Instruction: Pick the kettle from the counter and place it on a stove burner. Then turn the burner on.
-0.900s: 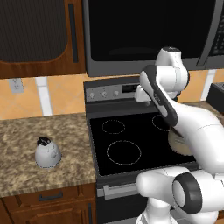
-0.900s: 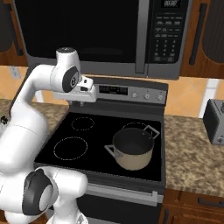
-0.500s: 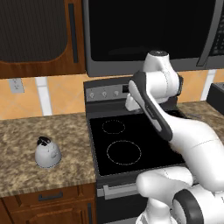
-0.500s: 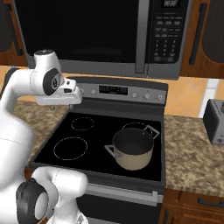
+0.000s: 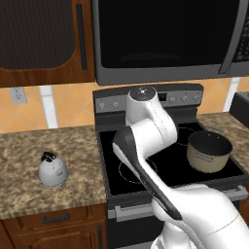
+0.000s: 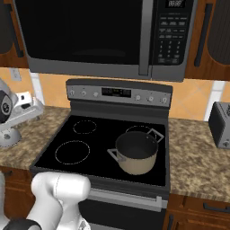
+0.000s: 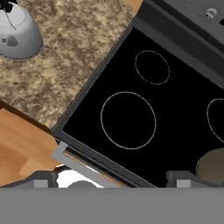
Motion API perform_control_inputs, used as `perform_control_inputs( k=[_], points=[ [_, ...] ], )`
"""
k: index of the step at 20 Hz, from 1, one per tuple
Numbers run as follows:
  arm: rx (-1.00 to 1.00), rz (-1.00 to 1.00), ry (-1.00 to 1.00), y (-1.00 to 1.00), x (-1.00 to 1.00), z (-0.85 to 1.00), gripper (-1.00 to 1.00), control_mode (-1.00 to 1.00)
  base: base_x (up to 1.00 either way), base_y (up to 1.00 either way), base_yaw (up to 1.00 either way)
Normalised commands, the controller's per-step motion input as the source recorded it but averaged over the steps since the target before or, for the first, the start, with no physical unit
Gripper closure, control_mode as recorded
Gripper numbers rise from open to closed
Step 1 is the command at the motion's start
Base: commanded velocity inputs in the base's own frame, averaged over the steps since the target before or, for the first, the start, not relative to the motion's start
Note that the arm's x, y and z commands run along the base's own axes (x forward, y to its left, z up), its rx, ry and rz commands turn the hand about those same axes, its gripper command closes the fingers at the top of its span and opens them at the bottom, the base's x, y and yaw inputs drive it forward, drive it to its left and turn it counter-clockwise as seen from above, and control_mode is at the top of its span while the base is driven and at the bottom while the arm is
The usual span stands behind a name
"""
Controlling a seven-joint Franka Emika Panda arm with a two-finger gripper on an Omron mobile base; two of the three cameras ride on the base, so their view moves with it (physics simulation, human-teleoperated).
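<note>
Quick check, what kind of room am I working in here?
A home kitchen, rendered: black glass cooktop under a built-in microwave, granite counter with a kettle, and a toaster at the right.

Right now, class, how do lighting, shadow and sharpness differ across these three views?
Left base view: flat, even light, a faint shadow around the kettle. Right base view: crisp all over, with a soft sheen on the microwave door. Hand view: tilted frame, counter speckle slightly soft, and the cooktop pure black with no glare.
</note>
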Motion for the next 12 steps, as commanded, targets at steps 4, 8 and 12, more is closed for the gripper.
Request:
perform_control_inputs(
  k=[4, 8, 12],
  points=[
    [-0.07, 0.29, -0.12, 1.0, -0.26, 0.0, -1.0, -1.0, 0.0, 0.0, 0.0],
    [0.0, 0.25, -0.04, 1.0, 0.0, 0.0, -1.0, -1.0, 0.0, 0.0, 0.0],
    [0.0, 0.22, -0.03, 1.0, 0.02, 0.0, -1.0, -1.0, 0.0, 0.0, 0.0]
  ],
)
